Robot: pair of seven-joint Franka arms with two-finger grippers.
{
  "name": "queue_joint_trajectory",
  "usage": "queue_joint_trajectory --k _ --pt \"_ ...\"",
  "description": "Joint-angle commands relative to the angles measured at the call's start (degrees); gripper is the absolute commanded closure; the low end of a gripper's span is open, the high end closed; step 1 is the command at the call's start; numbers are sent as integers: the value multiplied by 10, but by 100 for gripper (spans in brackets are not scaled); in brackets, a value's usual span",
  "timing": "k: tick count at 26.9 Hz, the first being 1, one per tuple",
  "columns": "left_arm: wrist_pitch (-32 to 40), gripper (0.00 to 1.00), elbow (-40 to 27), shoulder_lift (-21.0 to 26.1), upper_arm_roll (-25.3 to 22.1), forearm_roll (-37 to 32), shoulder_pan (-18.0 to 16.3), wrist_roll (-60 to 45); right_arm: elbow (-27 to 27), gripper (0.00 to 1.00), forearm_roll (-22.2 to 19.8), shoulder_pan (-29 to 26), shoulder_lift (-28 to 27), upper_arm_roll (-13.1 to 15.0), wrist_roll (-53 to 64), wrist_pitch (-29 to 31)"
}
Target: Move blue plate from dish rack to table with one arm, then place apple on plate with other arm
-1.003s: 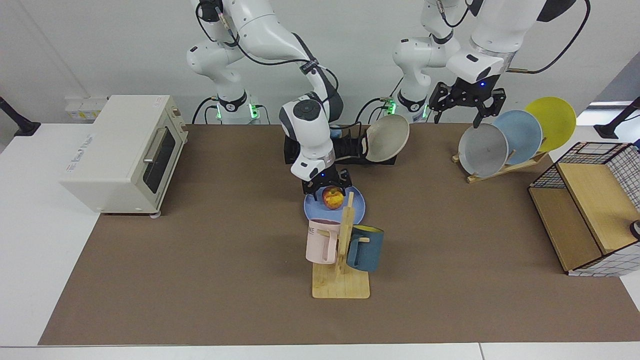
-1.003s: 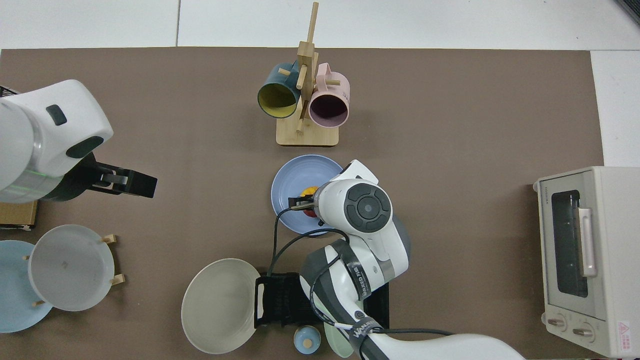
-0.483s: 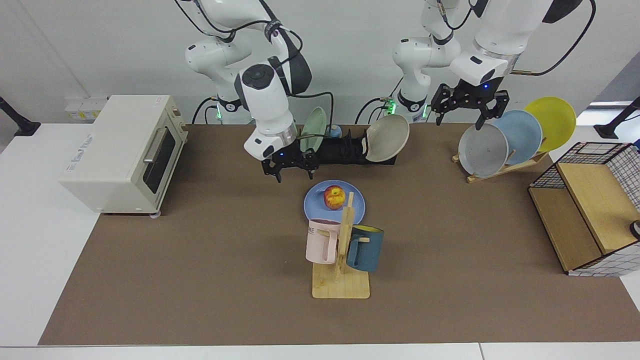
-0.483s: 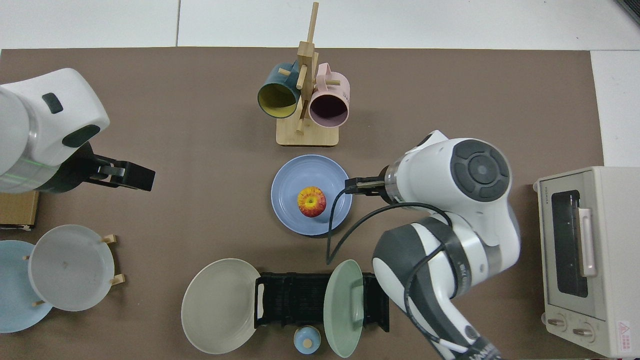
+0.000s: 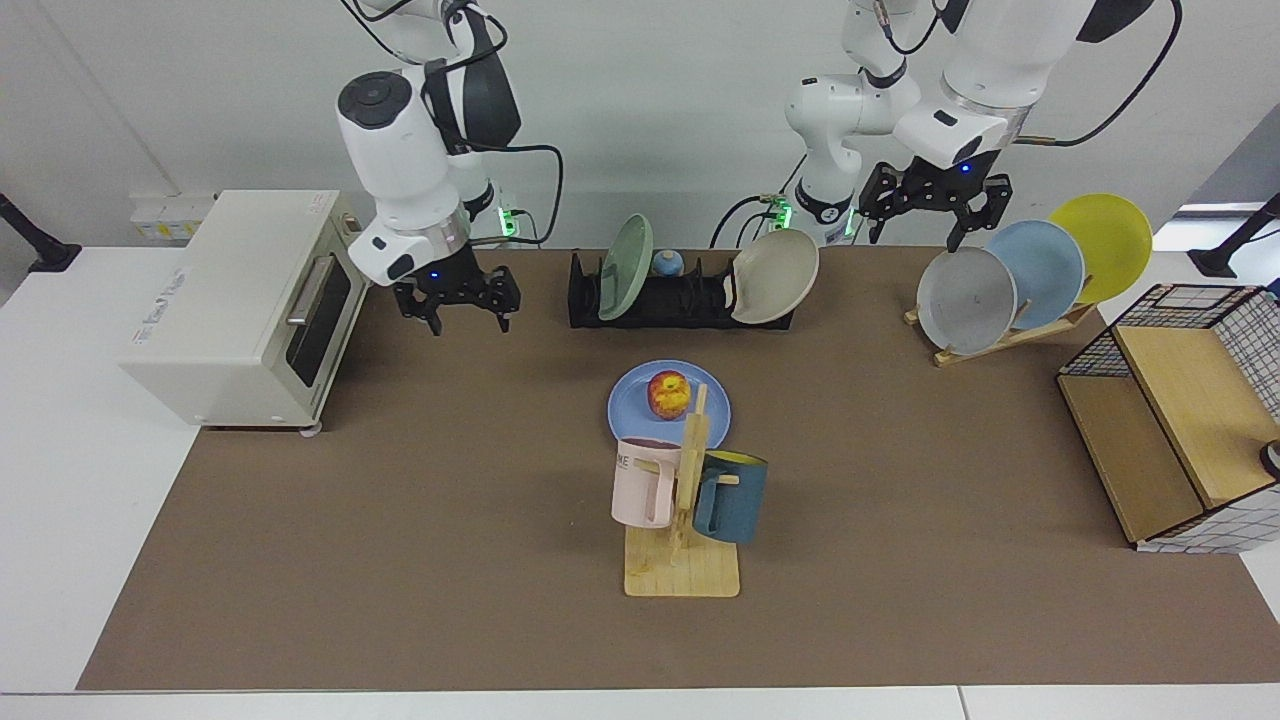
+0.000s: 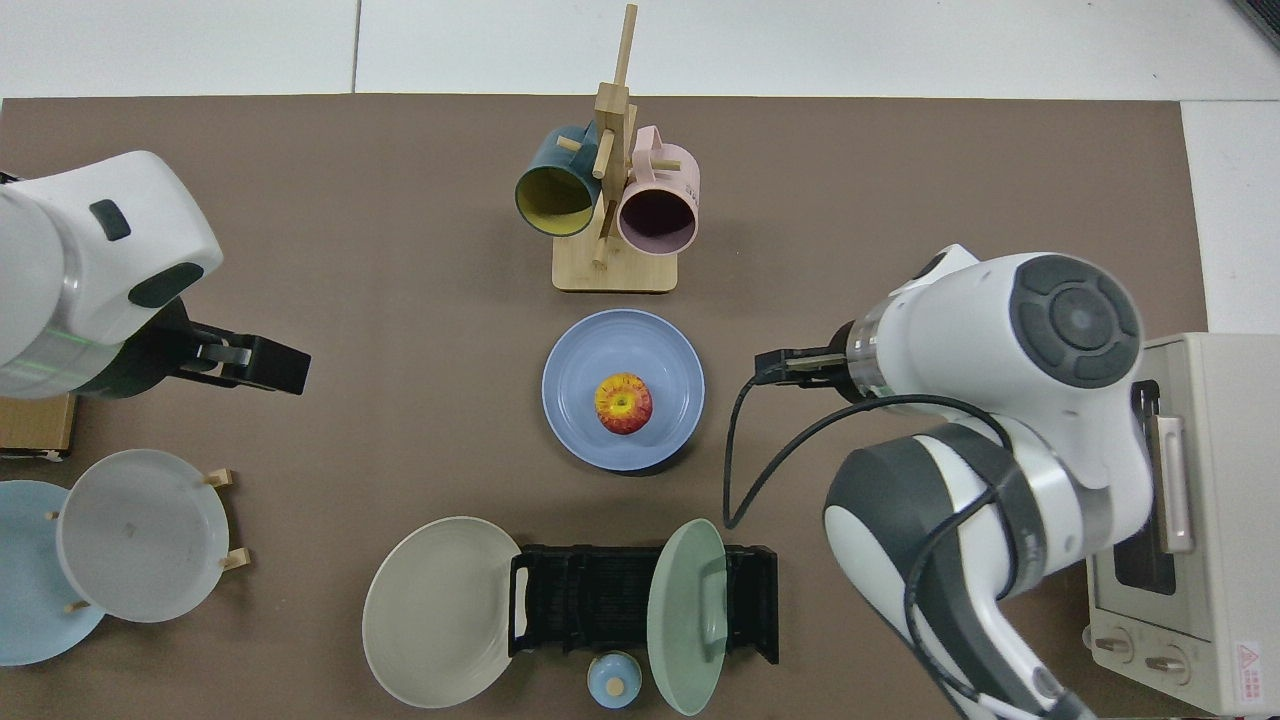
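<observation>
From the facing view you see the blue plate (image 5: 668, 412) lying flat on the table (image 5: 400, 520), with the apple (image 5: 668, 394) sitting on it. The plate is just behind the wooden mug tree (image 5: 684, 520). The dish rack (image 5: 680, 296) stands behind the plate, holding a green plate (image 5: 626, 267) and a beige plate (image 5: 775, 276). Your right gripper (image 5: 456, 318) hangs in the air beside the toaster oven (image 5: 240, 305), fingers spread and holding nothing. Your left gripper (image 5: 928, 232) hangs high in front of the grey plate (image 5: 965, 300), fingers spread too.

From the top view you see the apple (image 6: 623, 403) in the middle of the blue plate (image 6: 580, 385), between the mug tree (image 6: 612, 262) and the dish rack (image 6: 590, 600). Both arms are well away from it.
</observation>
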State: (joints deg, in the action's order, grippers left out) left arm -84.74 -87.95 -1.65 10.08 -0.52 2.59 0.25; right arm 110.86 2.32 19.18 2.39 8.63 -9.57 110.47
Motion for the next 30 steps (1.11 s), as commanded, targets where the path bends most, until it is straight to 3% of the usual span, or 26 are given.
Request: queue_joint_trajectory --k 1,10,18,30 --pt "-4 0 -19 -16 -2 -5 1 -3 -8 0 -13 -62 17 -9 75 -27" --pt "-3 0 -16 -16 -3 -3 1 -5 -48 0 -76 -106 16 -8 119 -34" --pt "-3 0 -13 -16 -3 -8 1 -9 -81 0 -72 -116 8 -10 152 -71" --pt "-2 0 -13 -16 -3 -9 1 -45 -83 0 -42 -114 29 -7 113 -125"
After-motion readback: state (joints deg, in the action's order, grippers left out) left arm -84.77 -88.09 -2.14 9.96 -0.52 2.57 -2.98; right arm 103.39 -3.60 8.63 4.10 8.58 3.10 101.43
